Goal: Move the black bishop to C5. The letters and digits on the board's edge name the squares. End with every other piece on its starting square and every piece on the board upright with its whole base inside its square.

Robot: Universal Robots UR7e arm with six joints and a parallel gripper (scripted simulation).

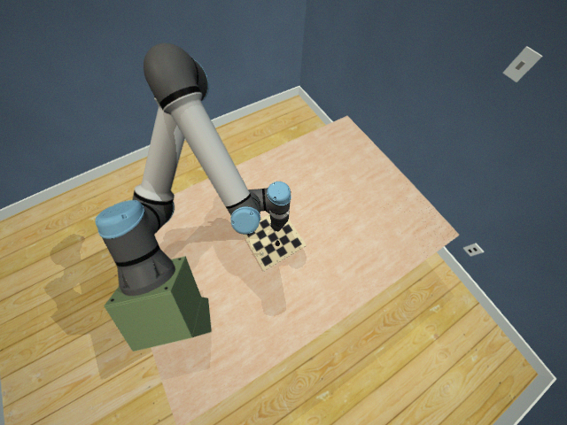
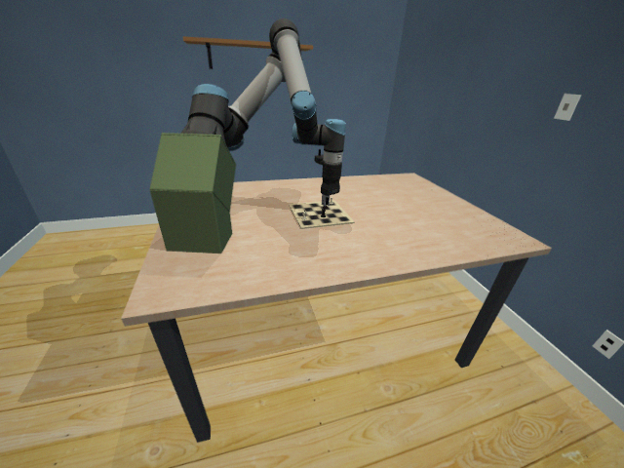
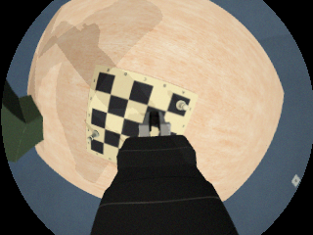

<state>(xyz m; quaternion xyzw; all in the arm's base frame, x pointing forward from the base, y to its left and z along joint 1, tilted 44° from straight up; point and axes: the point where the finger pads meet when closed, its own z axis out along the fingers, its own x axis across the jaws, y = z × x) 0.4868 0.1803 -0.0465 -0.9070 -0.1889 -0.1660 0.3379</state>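
The end effector (image 3: 156, 121) points straight down over the chessboard (image 3: 108, 113), its two fingers drawn in and clamped on the black bishop (image 3: 156, 117), whose dark top shows in the narrow gap between them. In the wrist view the bishop sits dead centre, directly beneath the wrist body, well inside the board's edges. From the top view the bishop (image 1: 276, 241) stands near the middle of the board (image 1: 292, 247), at about 6 o'clock from the dark wrist column. In the exterior view the end effector (image 2: 324, 203) reaches down onto the board (image 2: 344, 219), with the bishop (image 2: 323, 211) between the fingertips; whether its base is still touching the square cannot be told.

A pale piece (image 3: 180, 105) stands at 2 o'clock from the bishop near the board's corner, and another small pale piece (image 3: 96, 135) at 8 o'clock by the opposite corner. The board lies on the wooden worktop (image 2: 428, 231), and the green pedestal (image 2: 194, 191) carrying the arm stands at the worktop's 9 o'clock side.
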